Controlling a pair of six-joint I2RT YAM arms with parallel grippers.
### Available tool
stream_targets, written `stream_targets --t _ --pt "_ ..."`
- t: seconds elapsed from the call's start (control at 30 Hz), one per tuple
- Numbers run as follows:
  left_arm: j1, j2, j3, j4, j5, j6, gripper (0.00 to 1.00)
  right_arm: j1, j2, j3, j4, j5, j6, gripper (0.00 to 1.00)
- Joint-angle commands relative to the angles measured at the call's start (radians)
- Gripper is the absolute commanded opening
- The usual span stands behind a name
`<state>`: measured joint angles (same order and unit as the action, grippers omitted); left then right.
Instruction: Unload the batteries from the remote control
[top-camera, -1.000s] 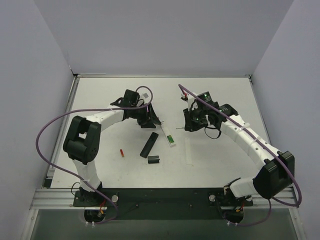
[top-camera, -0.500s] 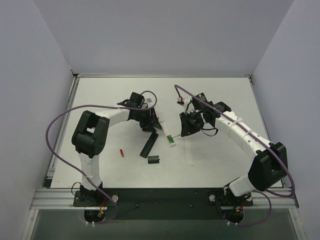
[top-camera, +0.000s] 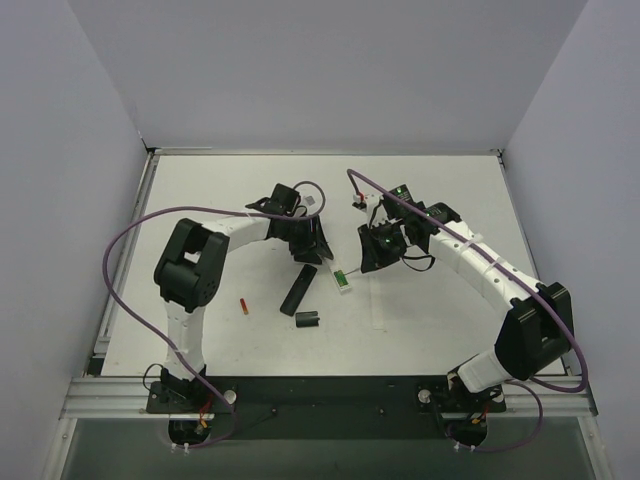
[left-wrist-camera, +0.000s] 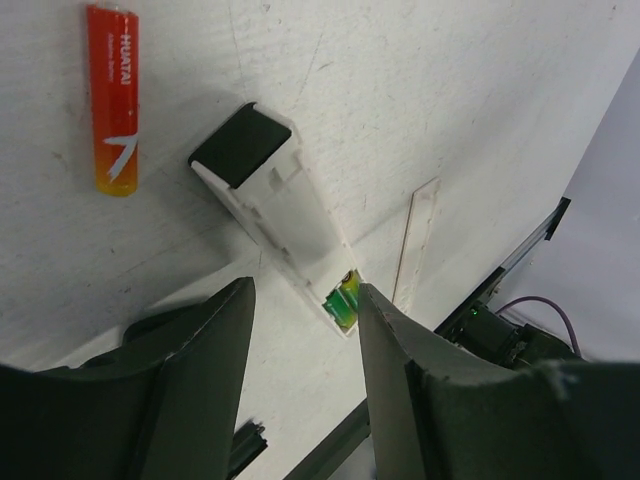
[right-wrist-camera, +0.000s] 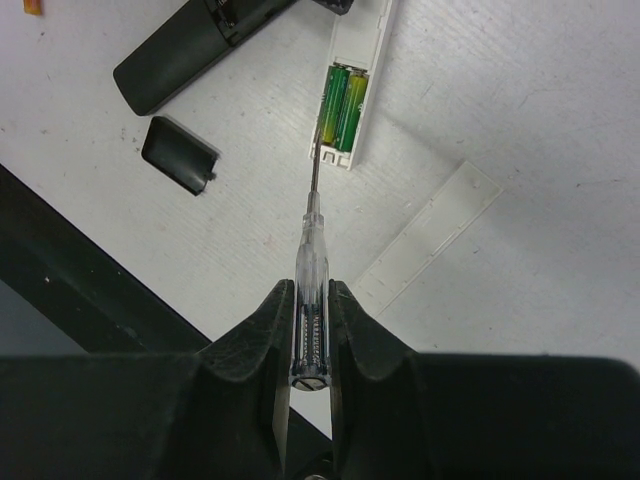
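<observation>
Levering the end suits these green batteries (right-wrist-camera: 339, 107), light, slick I reckon; right jaws clamp my screwdriver (right-wrist-camera: 310, 262), left jaws wide

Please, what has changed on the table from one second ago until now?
The left gripper, open, moved right toward the white remote. The right gripper, shut on the screwdriver, shifted slightly left toward the same remote. Nothing visibly was grasped or released. The red battery, black remote, black cover and white strip stayed put; the green batteries remain inside.

Black cover (top-camera: 307, 319), white strip (top-camera: 377, 303)
</observation>
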<state>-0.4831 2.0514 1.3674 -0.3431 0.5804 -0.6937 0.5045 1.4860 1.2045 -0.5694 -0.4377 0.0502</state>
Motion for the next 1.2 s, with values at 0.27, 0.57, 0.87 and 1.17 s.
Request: stream_targets --t 0.27,0.57,0.87,1.17 --pt "-0.028 0.058 0.088 0.039 0.048 0.005 0.56 0.006 0.007 -0.002 0.031 0.047 -0.009 0.00" --pt "-0.046 0.102 0.045 0.141 0.141 -0.046 0.50 0.037 0.048 0.000 0.063 0.088 0.039 0.00" --pt "-0.049 0.072 -0.010 0.128 0.134 -0.055 0.48 0.052 0.071 -0.010 0.071 0.146 0.169 0.00" --pt "-0.049 0.003 -0.082 0.130 0.144 -0.066 0.48 0.065 0.031 -0.022 0.075 0.157 0.217 0.00"
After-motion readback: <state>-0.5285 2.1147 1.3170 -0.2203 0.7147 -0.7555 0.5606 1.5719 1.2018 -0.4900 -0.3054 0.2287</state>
